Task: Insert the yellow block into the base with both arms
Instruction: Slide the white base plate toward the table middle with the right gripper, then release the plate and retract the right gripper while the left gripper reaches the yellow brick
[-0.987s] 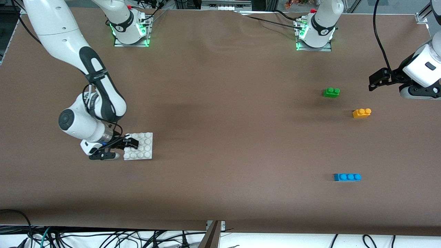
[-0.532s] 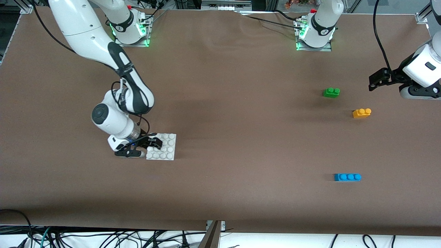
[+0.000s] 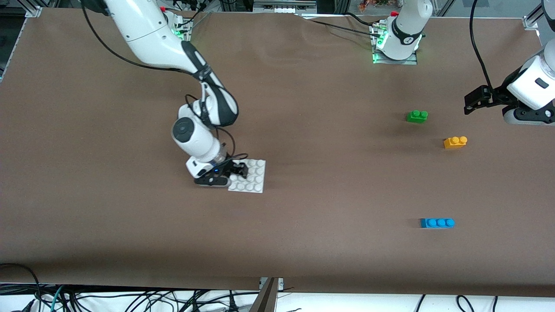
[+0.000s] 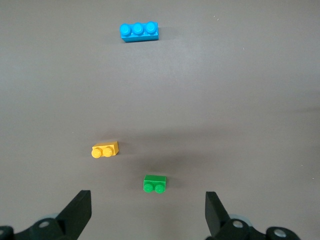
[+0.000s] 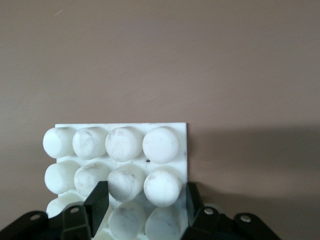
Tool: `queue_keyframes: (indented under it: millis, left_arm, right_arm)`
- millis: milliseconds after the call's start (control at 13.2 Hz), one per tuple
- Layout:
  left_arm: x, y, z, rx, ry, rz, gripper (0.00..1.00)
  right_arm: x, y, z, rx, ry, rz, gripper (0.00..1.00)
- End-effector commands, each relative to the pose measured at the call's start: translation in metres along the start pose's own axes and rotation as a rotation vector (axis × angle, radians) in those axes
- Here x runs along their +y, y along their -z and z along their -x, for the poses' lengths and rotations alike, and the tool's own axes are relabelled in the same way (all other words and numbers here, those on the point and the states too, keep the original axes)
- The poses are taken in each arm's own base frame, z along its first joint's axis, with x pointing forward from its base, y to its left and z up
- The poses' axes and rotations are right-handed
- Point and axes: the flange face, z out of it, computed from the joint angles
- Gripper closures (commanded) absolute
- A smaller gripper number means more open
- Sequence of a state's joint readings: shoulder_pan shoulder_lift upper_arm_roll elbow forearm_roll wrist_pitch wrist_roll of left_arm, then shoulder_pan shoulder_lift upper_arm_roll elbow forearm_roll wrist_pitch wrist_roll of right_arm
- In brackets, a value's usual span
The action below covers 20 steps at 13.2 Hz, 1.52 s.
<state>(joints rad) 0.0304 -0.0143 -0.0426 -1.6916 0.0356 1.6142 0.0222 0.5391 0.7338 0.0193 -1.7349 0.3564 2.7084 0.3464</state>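
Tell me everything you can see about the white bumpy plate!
The base is a flat, square plate of white plastic with four rows of four round studs, a few a bit scuffed. It lies flat on the brown table, near the middle and far from the three bricks. The right gripper has its black fingers closed on studs along one edge of the plate. Nothing is pressed onto the studs yet.

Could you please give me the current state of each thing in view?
Base: flat on the table, edge gripped by right gripper.
Yellow block: upright, untouched.
Green brick: upright, free.
Blue brick: upright, free.
Left gripper: open, empty, waiting.
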Motion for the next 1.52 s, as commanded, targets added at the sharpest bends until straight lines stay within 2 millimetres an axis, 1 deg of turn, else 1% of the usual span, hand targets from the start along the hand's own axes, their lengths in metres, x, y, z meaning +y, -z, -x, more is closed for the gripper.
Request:
queue_keyframes:
  millis: [0, 152, 228, 380, 532, 684, 759, 911, 1215, 1291, 1367, 1443]
  left_arm:
    - [-0.001, 0.005, -0.001, -0.003, 0.012, 0.015, 0.0]
    - [-0.001, 0.005, -0.001, -0.003, 0.012, 0.015, 0.0]
    - [-0.001, 0.005, -0.001, -0.003, 0.012, 0.015, 0.0]
    - [-0.001, 0.005, -0.001, -0.003, 0.014, 0.015, 0.0]
    - [-0.001, 0.005, -0.001, -0.003, 0.015, 0.015, 0.0]
    - [-0.001, 0.005, -0.002, -0.004, 0.015, 0.015, 0.0]
    - [-0.002, 0.005, -0.002, -0.004, 0.015, 0.015, 0.0]
    - [-0.007, 0.004, -0.001, -0.005, 0.023, 0.014, 0.0]
    - [-0.011, 0.003, -0.002, -0.008, 0.027, 0.015, 0.0]
    - [-0.014, 0.0, -0.003, -0.013, 0.027, 0.015, 0.0]
    - [-0.024, -0.003, -0.004, -0.016, 0.039, 0.017, 0.0]
    - [-0.03, -0.004, -0.004, -0.018, 0.048, 0.02, 0.0]
  right_arm:
    - [-0.042, -0.02, 0.013, 0.015, -0.028, -0.017, 0.48]
    - [-0.084, -0.038, 0.033, 0.02, -0.038, -0.031, 0.48]
    - [-0.104, -0.043, 0.042, 0.034, -0.042, -0.035, 0.48]
    - [-0.132, -0.051, 0.055, 0.053, -0.04, -0.044, 0.48]
    - [-0.156, -0.051, 0.071, 0.052, -0.02, -0.064, 0.48]
    - [-0.172, -0.047, 0.081, 0.059, 0.026, -0.074, 0.47]
    - [-0.175, -0.046, 0.083, 0.061, 0.041, -0.075, 0.45]
    - [-0.176, -0.045, 0.083, 0.066, 0.072, -0.076, 0.45]
    - [-0.178, -0.041, 0.081, 0.077, 0.118, -0.083, 0.44]
    - [-0.178, -0.04, 0.079, 0.084, 0.121, -0.086, 0.41]
    - [-0.176, -0.038, 0.074, 0.093, 0.118, -0.087, 0.32]
    - [-0.172, -0.036, 0.068, 0.099, 0.107, -0.086, 0.0]
